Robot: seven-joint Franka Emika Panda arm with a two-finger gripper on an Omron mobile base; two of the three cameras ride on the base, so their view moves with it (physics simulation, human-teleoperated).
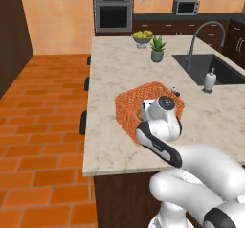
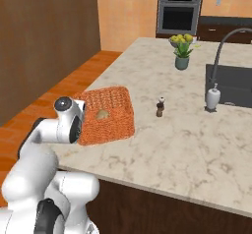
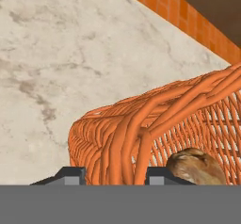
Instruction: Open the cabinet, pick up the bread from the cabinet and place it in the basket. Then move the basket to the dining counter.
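Right in front of you in the hand view, the tool (image 3: 110, 175) straddles the rim of the basket (image 3: 155, 124): one dark fingertip sits outside the woven wall and the other just inside it, with the thick orange wicker strands standing between them. You can see the tool clenched on that wall, grasping the basket.

Just inside the rim, next to the inner fingertip, the bread (image 3: 195, 166) lies on the basket floor, a rounded golden-brown roll. From the right base view you see the same roll (image 2: 102, 114) near the middle of the basket (image 2: 110, 112).

Your basket (image 1: 131, 102) rests on the pale marble bench, the dining counter (image 1: 119, 64), near its front left corner and close to the edge that faces the brick floor (image 1: 43, 107). In the left base view the white arm covers the near side of the basket, so you cannot see the tool itself there.

Further along your bench, a small dark pepper mill (image 2: 160, 107) stands upright, apart from the basket on its right. Beyond it a soap dispenser (image 2: 213, 97) stands beside the sink (image 2: 231, 83), with the curved faucet (image 2: 229, 41) arching over it. A potted plant (image 2: 182, 56) and a bowl of yellow fruit (image 2: 181, 40) stand near the far end. Against the back wall you have an oven (image 1: 113, 12) and a microwave (image 1: 185, 6).
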